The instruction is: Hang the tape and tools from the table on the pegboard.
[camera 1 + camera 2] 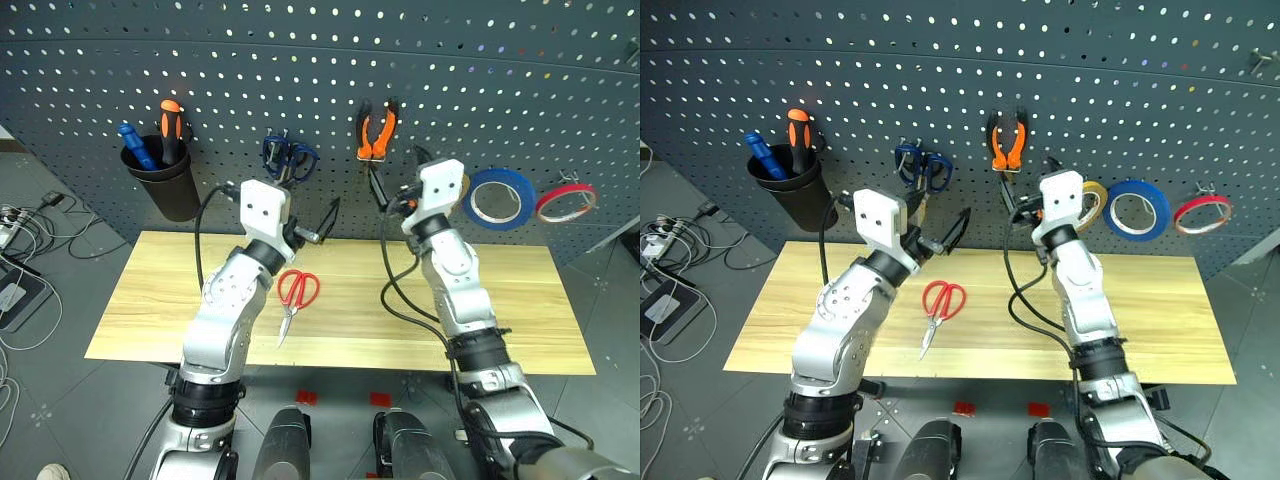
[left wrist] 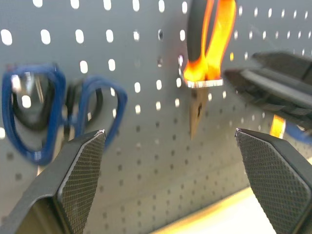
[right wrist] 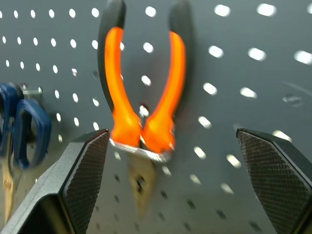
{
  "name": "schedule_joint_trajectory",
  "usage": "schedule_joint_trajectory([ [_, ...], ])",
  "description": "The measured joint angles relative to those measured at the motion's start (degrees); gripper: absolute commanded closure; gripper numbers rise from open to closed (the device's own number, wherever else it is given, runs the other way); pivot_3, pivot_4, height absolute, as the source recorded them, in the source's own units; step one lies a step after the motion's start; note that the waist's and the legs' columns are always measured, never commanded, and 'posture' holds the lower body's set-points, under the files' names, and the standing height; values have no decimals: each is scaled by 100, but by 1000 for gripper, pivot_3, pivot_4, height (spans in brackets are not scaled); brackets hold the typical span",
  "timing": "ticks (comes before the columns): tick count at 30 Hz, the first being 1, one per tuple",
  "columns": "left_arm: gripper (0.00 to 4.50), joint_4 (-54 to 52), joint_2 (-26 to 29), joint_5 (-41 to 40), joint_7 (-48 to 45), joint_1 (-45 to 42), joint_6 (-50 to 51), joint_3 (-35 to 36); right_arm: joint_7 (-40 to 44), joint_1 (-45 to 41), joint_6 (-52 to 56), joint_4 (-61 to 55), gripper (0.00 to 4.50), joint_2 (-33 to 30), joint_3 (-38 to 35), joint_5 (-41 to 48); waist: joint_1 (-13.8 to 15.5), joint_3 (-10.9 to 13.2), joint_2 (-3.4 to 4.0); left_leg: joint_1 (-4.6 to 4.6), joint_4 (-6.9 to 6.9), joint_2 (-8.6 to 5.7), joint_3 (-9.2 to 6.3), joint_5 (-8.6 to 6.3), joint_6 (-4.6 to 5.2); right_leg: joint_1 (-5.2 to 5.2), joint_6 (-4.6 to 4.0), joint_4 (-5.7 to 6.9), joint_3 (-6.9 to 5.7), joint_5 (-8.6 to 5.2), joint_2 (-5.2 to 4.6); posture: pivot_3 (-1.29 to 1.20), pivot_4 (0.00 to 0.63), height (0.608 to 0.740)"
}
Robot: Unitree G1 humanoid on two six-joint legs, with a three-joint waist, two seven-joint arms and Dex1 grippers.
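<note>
Your pliers (image 1: 376, 134) hang on the pegboard (image 1: 330, 60), orange-and-black handles up over a small hook and the nose pointing down, and nothing grips them. Your right gripper (image 3: 185, 161) sits just in front of them, its two fingers spread wide with the pliers showing in the gap between, clear of both pads. The yellow-tan tape (image 1: 1095, 205) hangs on the board just beside that gripper, partly hidden behind its white wrist block. The red-handled scissors (image 1: 294, 299) lie flat on the table (image 1: 520, 310), between your two arms, handles toward the board and the closed blades pointing toward the near edge.

Your left gripper (image 1: 320, 222) is raised above the table near the board, below the blue scissors (image 1: 287, 157) that hang there; its fingers stand wide apart and hold nothing.

Further right on the board you have a blue roll (image 1: 497, 198) and then a thin red roll (image 1: 565, 202), each on its own hook. At the far left a black cup (image 1: 164, 178) hangs on the board with a blue-handled screwdriver (image 1: 135, 145) and an orange-and-black one (image 1: 171, 125) standing in it.
</note>
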Motion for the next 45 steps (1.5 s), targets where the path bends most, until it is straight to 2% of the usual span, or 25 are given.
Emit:
schedule_joint_trajectory([
  [5,0,-278,-2,473,589,593,526,-51,511,811,1163,-1531,45,-501,50,438,-9,21,17,4,-1,-3,-19,-6,12,8,0,-7,1,0,0,167,299,740],
  [8,0,-273,1,806,944,849,1000,-121,1284,1374,1528,-2100,45,-1166,264,722,-31,102,34,44,-2,-9,-27,-12,22,70,-4,-21,-7,-3,1,151,330,740],
  [12,0,-110,23,1073,1223,987,1698,-100,2350,2091,1469,-2262,45,-1920,606,875,-58,275,43,62,1,-17,-63,-12,25,97,-9,-22,-16,-7,1,143,358,740],
  [16,0,189,132,1156,1253,1019,2218,-96,3095,2293,1082,-2261,45,-2349,914,836,-161,488,43,58,3,-17,-97,-11,27,98,-10,-18,-34,-8,4,140,406,740],
  [21,0,553,277,1120,1020,1023,2496,-103,3494,2248,915,-2068,45,-2394,1139,830,-178,704,48,46,4,-9,-113,-9,24,91,-19,-15,-51,-13,5,126,433,740],
  [27,0,664,420,1048,673,1032,2676,-226,3525,2115,1073,-2146,45,-2338,1136,859,-190,882,51,43,5,-9,-119,-5,17,91,-19,-12,-59,-13,-1,113,450,740],
  [34,0,784,562,920,191,853,2755,-459,3508,2248,1382,-2514,45,-2323,1137,928,-199,941,68,42,4,-11,-124,-2,11,92,-18,-12,-64,-13,-5,101,451,740],
  [45,3311,864,839,995,61,727,2777,-564,3321,2265,1510,-2617,0,-2190,1122,945,-293,947,72,41,-3,-10,-128,11,-13,91,-16,-16,-67,-14,-5,101,438,740],
])
